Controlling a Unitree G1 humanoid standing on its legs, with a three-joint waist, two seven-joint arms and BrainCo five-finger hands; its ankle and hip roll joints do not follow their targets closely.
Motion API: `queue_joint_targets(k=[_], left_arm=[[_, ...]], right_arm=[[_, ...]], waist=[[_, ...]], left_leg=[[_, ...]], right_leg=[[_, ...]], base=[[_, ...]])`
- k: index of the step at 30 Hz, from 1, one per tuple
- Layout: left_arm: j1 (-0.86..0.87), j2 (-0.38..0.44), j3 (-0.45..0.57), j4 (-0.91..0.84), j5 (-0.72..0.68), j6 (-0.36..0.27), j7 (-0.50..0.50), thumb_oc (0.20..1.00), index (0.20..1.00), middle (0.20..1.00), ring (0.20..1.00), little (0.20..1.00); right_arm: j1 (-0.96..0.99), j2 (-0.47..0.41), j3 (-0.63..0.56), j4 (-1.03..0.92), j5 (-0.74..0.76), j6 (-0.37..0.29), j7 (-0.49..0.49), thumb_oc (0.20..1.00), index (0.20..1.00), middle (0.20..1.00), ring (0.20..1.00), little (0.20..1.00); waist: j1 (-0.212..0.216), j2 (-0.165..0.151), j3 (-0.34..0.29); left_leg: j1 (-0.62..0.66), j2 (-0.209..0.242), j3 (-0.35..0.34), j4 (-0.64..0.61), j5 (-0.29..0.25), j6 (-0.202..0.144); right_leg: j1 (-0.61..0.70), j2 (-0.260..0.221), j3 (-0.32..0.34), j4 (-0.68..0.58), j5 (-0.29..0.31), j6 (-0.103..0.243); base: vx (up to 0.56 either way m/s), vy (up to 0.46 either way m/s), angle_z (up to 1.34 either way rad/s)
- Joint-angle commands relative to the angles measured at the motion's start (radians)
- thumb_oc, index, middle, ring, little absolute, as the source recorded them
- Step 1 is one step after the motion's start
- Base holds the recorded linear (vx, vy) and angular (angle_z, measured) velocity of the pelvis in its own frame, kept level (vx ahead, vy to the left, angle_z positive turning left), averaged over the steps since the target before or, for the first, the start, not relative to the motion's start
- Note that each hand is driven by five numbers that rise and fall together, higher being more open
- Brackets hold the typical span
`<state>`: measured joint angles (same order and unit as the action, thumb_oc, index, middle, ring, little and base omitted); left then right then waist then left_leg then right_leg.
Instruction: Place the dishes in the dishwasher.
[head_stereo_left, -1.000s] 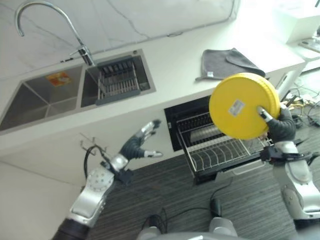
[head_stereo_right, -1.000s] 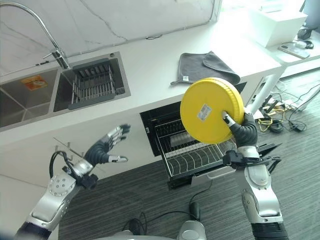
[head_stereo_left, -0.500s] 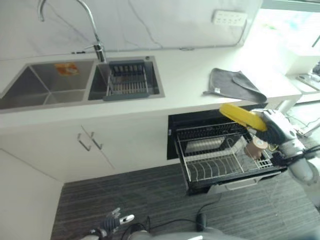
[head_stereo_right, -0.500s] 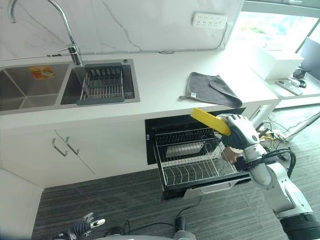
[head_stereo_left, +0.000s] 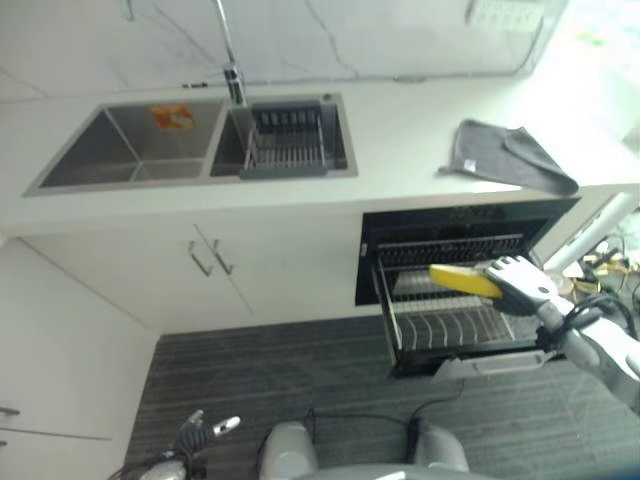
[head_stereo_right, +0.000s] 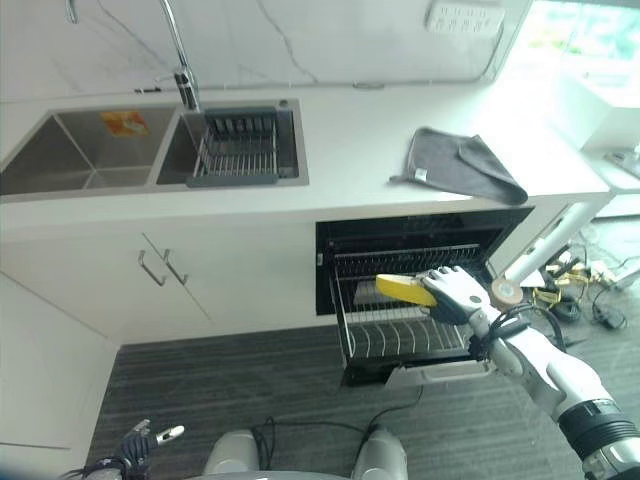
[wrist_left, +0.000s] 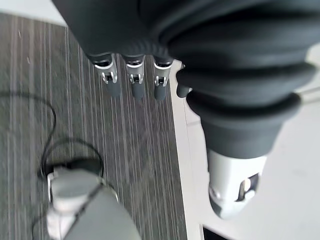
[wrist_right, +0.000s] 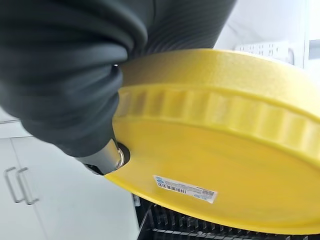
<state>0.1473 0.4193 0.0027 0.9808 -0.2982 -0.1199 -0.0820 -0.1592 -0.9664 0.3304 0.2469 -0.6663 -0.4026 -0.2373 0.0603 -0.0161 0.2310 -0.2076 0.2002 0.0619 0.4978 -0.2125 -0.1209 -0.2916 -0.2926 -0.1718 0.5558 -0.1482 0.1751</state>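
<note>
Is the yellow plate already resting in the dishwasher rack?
No, the yellow plate is held in the right hand, above the pulled-out dishwasher rack.

Yellow plate (head_stereo_left: 463, 280), grey cloth (head_stereo_left: 512, 158), white counter (head_stereo_left: 400, 140), dark striped floor (head_stereo_left: 300, 370).

Right hand (head_stereo_right: 452, 293): silver fingers over a dark ribbed cover, on a silver-grey forearm. Left hand (wrist_left: 131, 75), at seven o'clock in the head views: dark-tipped silver fingers, a silver thumb and the same black ribbed wrist cover.
</note>
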Motion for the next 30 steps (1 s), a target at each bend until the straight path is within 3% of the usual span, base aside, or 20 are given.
queue_joint_targets(k=[1,4,5,15,18,21,27,30], left_arm=[[-0.002,0.023,-0.026,-0.025,-0.01,-0.008,0.003,1.0,1.0,1.0,1.0,1.0],[0.016,0.051,-0.055,-0.08,0.048,-0.042,0.008,1.0,1.0,1.0,1.0,1.0],[0.03,0.063,-0.071,-0.135,0.029,-0.018,0.012,1.0,1.0,1.0,1.0,1.0],[0.069,0.133,-0.126,-0.278,0.028,-0.025,0.072,1.0,1.0,1.0,1.0,1.0],[0.076,0.14,-0.116,-0.291,-0.003,-0.013,0.074,1.0,1.0,1.0,1.0,1.0],[0.062,0.15,-0.14,-0.287,-0.022,-0.046,0.086,1.0,1.0,1.0,1.0,1.0],[0.034,0.164,-0.16,-0.317,-0.087,-0.057,0.087,1.0,1.0,1.0,1.0,1.0],[0.03,0.175,-0.178,-0.35,-0.117,-0.062,0.083,1.0,1.0,1.0,1.0,1.0]], right_arm=[[-0.118,0.025,-0.02,-0.004,0.076,0.002,-0.03,0.2,0.2,0.2,0.2,0.2],[-0.168,-0.007,0.031,0.028,0.047,-0.001,0.022,0.2,0.2,0.2,0.2,0.2],[-0.179,-0.018,0.046,0.058,0.032,0.006,0.011,0.2,0.2,0.2,0.2,0.2],[-0.391,-0.039,0.177,0.31,0.079,0.09,-0.02,0.2,0.2,0.2,0.2,0.2],[-0.43,-0.048,0.197,0.346,0.08,0.117,-0.08,0.2,0.2,0.2,0.2,0.2],[-0.516,-0.034,0.226,0.46,0.063,0.122,-0.16,0.2,0.2,0.2,0.2,0.2],[-0.64,-0.039,0.325,0.482,0.056,0.15,-0.145,0.2,0.2,0.2,0.2,0.2],[-0.683,-0.035,0.347,0.524,0.058,0.161,-0.19,0.2,0.2,0.2,0.2,0.2]], waist=[[0.025,-0.01,0.013],[0.04,-0.003,0.021],[0.049,0.001,0.027],[0.102,0.014,0.059],[0.113,0.02,0.072],[0.125,0.036,0.102],[0.135,0.051,0.136],[0.141,0.061,0.148]], left_leg=[[0.019,0.065,-0.061,-0.001,0.008,-0.021],[-0.022,0.072,-0.082,0.065,-0.017,-0.022],[-0.037,0.069,-0.097,0.082,-0.02,-0.023],[-0.126,0.078,-0.137,0.183,-0.04,-0.04],[-0.158,0.075,-0.15,0.205,-0.043,-0.044],[-0.211,0.063,-0.166,0.234,-0.043,-0.047],[-0.269,0.052,-0.179,0.265,-0.047,-0.051],[-0.297,0.045,-0.187,0.28,-0.051,-0.051]], right_leg=[[0.141,-0.009,-0.013,-0.032,-0.077,-0.024],[0.098,-0.038,-0.003,0.043,-0.096,-0.023],[0.081,-0.043,0.004,0.061,-0.095,-0.022],[-0.03,-0.091,0.027,0.173,-0.107,-0.007],[-0.069,-0.107,0.037,0.197,-0.104,0.001],[-0.133,-0.114,0.065,0.236,-0.103,0.008],[-0.203,-0.127,0.098,0.277,-0.109,0.021],[-0.233,-0.129,0.109,0.291,-0.112,0.022]], base=[[0.06,0.014,0.03],[0.14,0.006,0.08],[0.14,-0.005,0.18],[0.06,-0.027,0.07],[-0.01,0.001,0.09],[-0.12,0.012,0.03],[-0.1,0.023,0.01],[-0.1,0.042,0.01]])
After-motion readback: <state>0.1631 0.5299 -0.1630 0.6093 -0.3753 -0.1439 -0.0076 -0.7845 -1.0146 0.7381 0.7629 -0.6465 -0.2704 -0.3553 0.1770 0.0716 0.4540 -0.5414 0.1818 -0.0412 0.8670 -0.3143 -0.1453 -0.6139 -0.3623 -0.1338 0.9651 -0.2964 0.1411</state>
